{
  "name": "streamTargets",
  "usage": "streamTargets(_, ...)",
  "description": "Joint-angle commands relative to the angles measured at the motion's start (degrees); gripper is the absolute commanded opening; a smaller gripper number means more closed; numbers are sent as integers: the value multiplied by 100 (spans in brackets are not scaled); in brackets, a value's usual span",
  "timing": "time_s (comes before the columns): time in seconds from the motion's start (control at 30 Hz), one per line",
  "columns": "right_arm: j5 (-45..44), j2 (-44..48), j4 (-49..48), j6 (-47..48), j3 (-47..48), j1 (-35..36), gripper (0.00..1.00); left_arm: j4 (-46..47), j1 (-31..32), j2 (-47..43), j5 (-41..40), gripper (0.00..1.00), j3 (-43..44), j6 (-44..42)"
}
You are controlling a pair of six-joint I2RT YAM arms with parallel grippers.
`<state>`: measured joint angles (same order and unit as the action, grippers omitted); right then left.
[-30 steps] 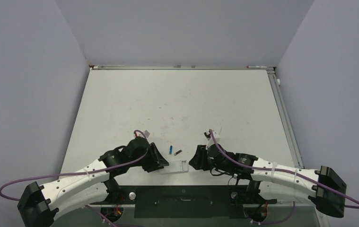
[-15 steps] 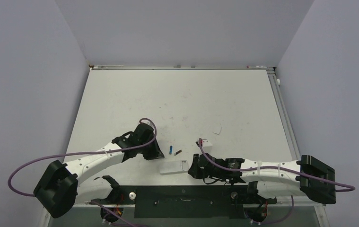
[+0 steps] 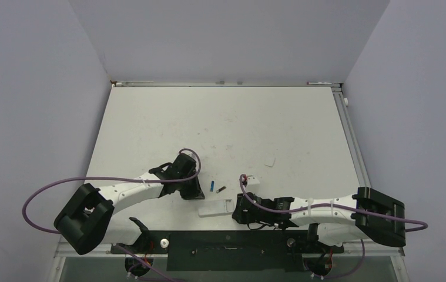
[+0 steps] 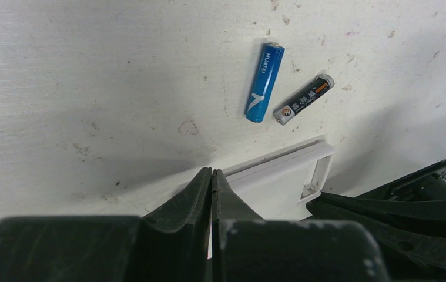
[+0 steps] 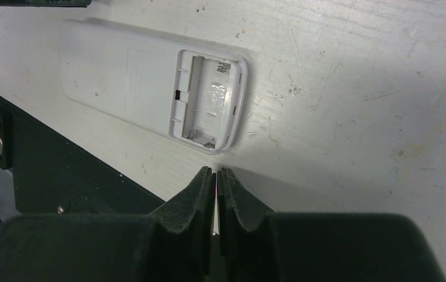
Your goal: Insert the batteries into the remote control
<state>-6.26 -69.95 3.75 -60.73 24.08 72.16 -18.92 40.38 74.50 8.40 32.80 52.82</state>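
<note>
both pincers snapped closed within the last second, from part open. left pincer (image 4: 211,174) is clenched on nothing, and right pincer (image 5: 216,174) is clenched on nothing. the arms have refolded too. the left one has pulled off the remote's left end and now sits just on the far-edge side of it. the right one has dropped back toward the near edge, by the remote's right end.

remote control (image 5: 126,76) hasn't moved. it lies flat on the counter (image 3: 220,123) close to the near edge, about mid-width, back side up. its battery bay (image 5: 208,100) is uncovered and empty.

the batteries haven't moved either. blue battery (image 4: 264,82) and dark battery (image 4: 302,100) lie loose just beyond the remote toward the far edge, lower ends close but apart. a small white bit (image 3: 270,160) lies further toward the far right corner, apart from everything. probably the cover, too small to be sure.

meaning: the cover step looks done, and loading itself hasn't started, with neither battery in. likely next is the closed pincers pushing the remote round to turn it.
</note>
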Motion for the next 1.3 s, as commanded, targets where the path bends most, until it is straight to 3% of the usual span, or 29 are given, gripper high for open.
streamTargets(0.0,-255,-186,-225,-28,37,61,8,329,-31,131,99,0,-68,-162)
streamTargets(0.33,-625,-406,42,-56,267,46,9,442,124,189,385,0,-299,-216)
streamTargets(0.77,-809,-697,379,199,640,-198,8,206,1013,589,250,0,23,-219)
streamTargets(1.27,-856,-596,758,551,806,-507,8,656,1194,462,469,0,-221,260)
